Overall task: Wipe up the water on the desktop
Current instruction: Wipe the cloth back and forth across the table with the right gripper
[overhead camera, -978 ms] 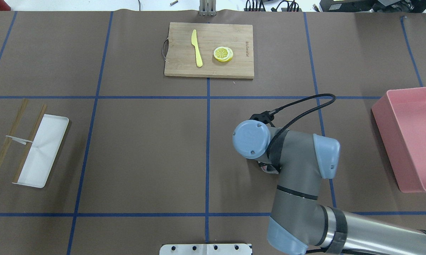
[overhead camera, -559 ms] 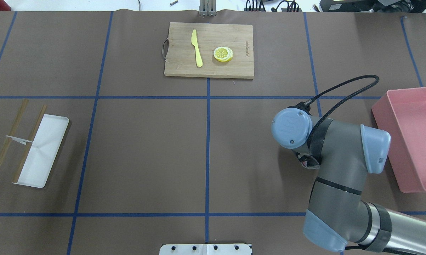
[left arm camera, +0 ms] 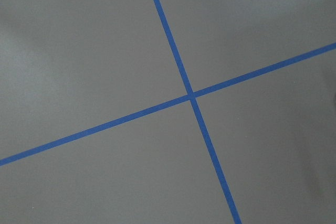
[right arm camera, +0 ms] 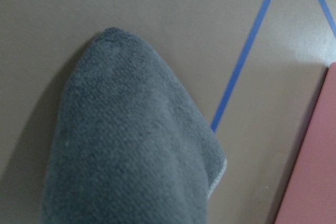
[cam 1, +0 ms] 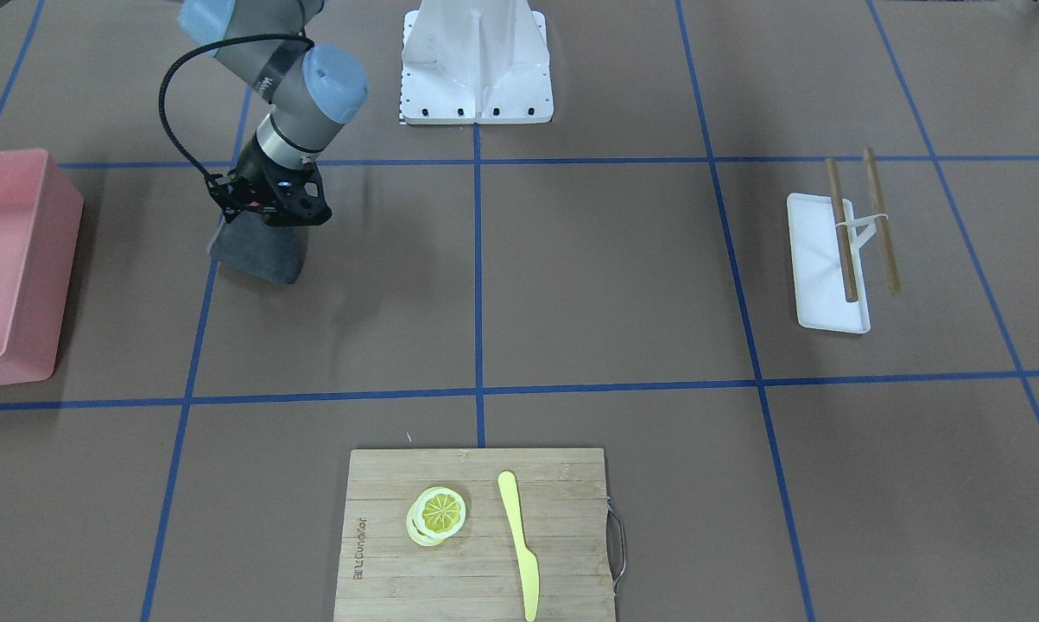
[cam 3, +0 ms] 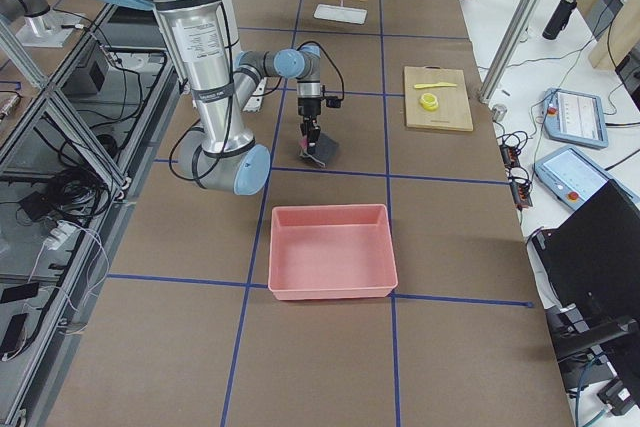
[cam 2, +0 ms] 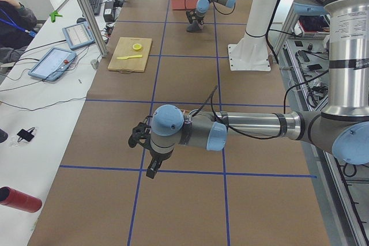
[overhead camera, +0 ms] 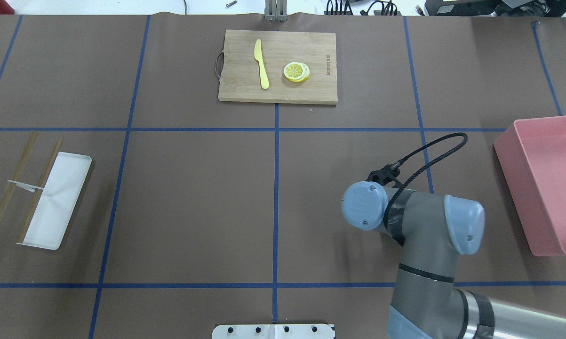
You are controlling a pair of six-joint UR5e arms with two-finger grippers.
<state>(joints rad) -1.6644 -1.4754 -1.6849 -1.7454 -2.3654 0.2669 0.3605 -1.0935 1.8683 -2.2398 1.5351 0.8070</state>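
The brown desktop (overhead camera: pixel 193 197) has blue tape lines; no water shows on it. My right gripper (cam 1: pixel 264 216) is shut on a grey cloth (cam 1: pixel 258 252), which hangs down and touches the desktop beside a blue line. The cloth fills the right wrist view (right arm camera: pixel 131 156) and also shows in the exterior right view (cam 3: pixel 320 155). In the overhead view my right arm (overhead camera: pixel 424 226) hides both the gripper and the cloth. My left gripper (cam 2: pixel 151 170) shows only in the exterior left view, high over the desktop; I cannot tell whether it is open or shut.
A pink bin (overhead camera: pixel 546 188) stands at the right, close to the cloth. A bamboo cutting board (overhead camera: pixel 278 66) with a yellow knife (overhead camera: pixel 261 63) and lemon slices (overhead camera: pixel 296 72) lies at the far middle. A white tray (overhead camera: pixel 57 197) with chopsticks lies at the left.
My right arm swung right toward the pink bin, then came back left and nearer the robot's base with the cloth. Nothing else moved.
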